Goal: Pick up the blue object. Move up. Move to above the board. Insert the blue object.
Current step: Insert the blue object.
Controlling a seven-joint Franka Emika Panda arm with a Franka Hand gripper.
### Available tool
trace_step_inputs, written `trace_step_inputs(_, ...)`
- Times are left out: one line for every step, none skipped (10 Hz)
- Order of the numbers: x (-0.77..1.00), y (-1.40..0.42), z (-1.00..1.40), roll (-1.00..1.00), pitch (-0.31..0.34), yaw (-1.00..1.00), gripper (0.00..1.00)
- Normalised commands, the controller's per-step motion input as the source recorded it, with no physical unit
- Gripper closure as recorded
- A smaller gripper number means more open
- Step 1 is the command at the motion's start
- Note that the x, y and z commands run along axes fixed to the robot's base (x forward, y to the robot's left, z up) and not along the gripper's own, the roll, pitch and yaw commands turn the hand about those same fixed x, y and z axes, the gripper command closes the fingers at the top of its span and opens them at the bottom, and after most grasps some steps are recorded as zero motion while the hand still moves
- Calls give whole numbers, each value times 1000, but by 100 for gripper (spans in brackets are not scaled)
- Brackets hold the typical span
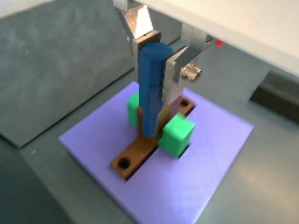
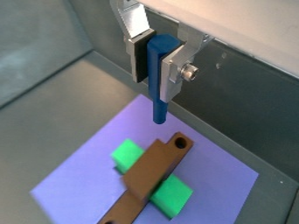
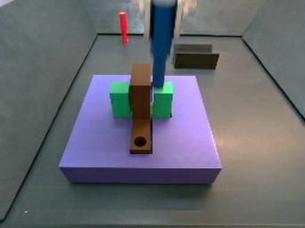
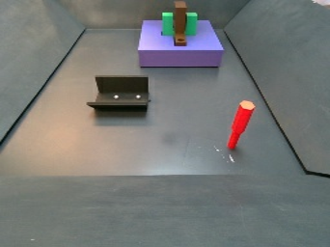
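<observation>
Overhead, tool (image 2: 156, 54) grips blue object (image 2: 160, 79) above board (image 2: 149, 180).

Gripper (image 2: 158, 54) up over the slab, fingers (image 2: 176, 66) brushed silver metal with dark matt pads, clamping the blue object (image 2: 160, 83), smooth matt plastic look. Board (image 2: 146, 179) matt brown, wood-like. Purple slab (image 3: 179, 142), green block (image 3: 119, 98) flat matt. Floor (image 4: 168, 145) dull grey.
</observation>
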Motion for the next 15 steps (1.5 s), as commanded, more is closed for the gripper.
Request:
trace_step_inputs(-337,-351,-437,237,-29,0,100)
trace_step_inputs(-251,-274,-337,251,-10,0,100)
trace_step_inputs(-89,-260,-400,206,0,0,100)
trace_step_inputs(0,-83,-329,197,27,-3,100)
trace_step_inputs(77,0,-363,167,27,-17,100)
trace_step_inputs(111,-17,-366,59,0,0,100)
trace_step_inputs(149,-6,-317,44,0,-17,100)
trace_step_inputs(91,-31,-289,10,0,-6,100)
trace_step_inputs(34,-17,-277,0,-21,0,100)
trace_step_inputs(0,-34,-246,0,-9,0,100)
trace_step_inputs(0,-46,-226,0,-14,0,100)
trace_step_inputs(0,-71,-289,-86,-69,0,100)
trace_step_inputs(0,-54,-274,-61,-63,0,100)
trace_step_inputs(0,-29,-229,-51,-44,0,100)
trace_step_inputs(43,0,-163,0,0,0,100)
